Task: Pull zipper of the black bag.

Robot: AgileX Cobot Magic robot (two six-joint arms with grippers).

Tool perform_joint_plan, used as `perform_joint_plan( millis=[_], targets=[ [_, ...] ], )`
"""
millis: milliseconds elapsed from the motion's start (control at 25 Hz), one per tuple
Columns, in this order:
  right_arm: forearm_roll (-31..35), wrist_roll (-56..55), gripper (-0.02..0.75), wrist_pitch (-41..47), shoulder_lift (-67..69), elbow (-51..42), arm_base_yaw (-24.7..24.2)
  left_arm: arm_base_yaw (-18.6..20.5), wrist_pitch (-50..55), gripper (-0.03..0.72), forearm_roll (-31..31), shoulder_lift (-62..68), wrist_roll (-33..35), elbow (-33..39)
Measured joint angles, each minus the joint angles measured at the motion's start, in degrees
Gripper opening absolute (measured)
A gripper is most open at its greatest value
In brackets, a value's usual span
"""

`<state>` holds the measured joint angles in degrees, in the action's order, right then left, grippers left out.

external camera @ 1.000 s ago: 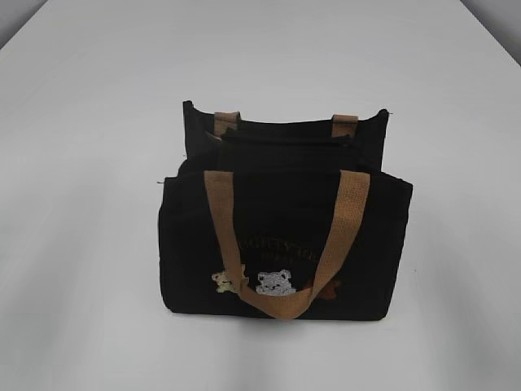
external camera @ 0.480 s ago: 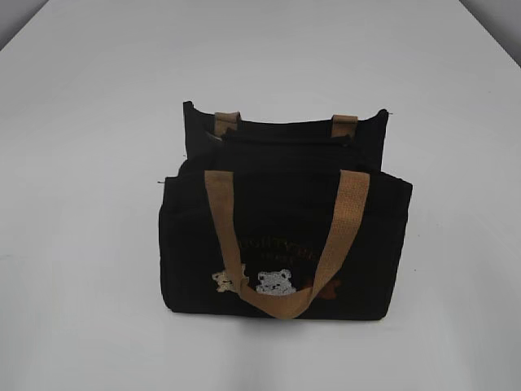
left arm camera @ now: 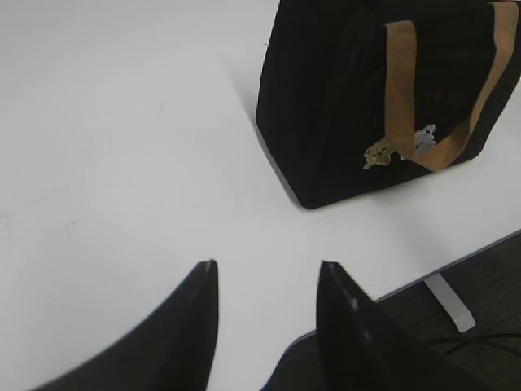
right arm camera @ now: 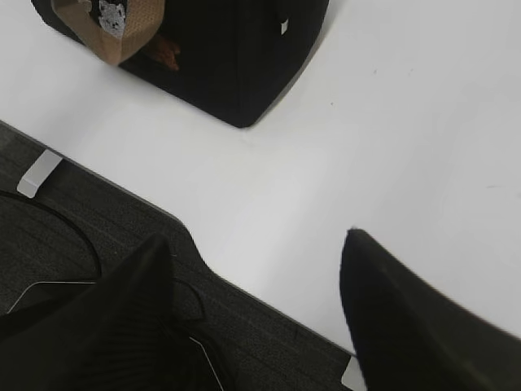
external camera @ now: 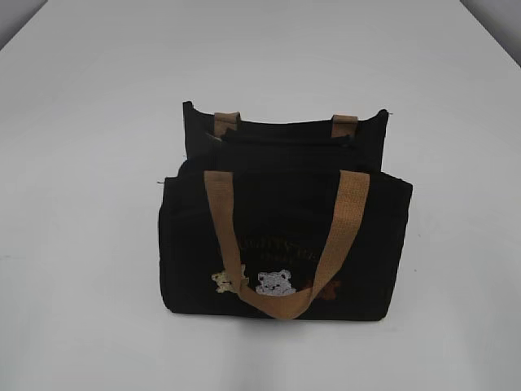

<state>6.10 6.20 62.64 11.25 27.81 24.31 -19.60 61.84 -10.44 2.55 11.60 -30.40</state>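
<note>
The black bag (external camera: 285,220) stands upright in the middle of the white table, its front with tan webbing handles and embroidered teddy bears facing me. It also shows in the left wrist view (left arm camera: 358,98) at the upper right and in the right wrist view (right arm camera: 220,49) at the top left. The zipper pull does not show in any view. My left gripper (left arm camera: 267,269) is open and empty above the table's front edge, left of the bag. My right gripper (right arm camera: 256,240) is open and empty over the front edge, right of the bag. Neither gripper shows in the exterior view.
The white table (external camera: 81,204) spreads around the bag on all sides. Its front edge (left arm camera: 456,265) runs near both grippers, with dark floor, a metal table foot (right arm camera: 37,173) and a cable below it.
</note>
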Motion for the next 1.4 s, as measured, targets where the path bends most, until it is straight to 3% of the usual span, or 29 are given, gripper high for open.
perform_joint_plan(
  millis=[840, 1000, 1200, 1400],
  targets=[
    [0.1, 0.2, 0.504, 0.0, 0.0, 0.0, -1.0, 0.0, -0.1, 0.298, 0.1, 0.0, 0.0, 0.0],
    [0.4, 0.2, 0.504, 0.0, 0.0, 0.0, -8.6, 3.3, -0.1, 0.298, 0.1, -0.4, 0.0, 0.0],
    [0.5, 0.2, 0.504, 0.0, -1.5, 0.0, -20.6, 12.5, -0.2, 0.278, 0.1, -1.9, 0.0, 0.0],
    [0.5, 0.3, 0.504, 0.0, -7.1, 0.0, -25.6, 17.2, -0.3, 0.246, 0.2, -2.9, 0.0, 0.0]
  ],
)
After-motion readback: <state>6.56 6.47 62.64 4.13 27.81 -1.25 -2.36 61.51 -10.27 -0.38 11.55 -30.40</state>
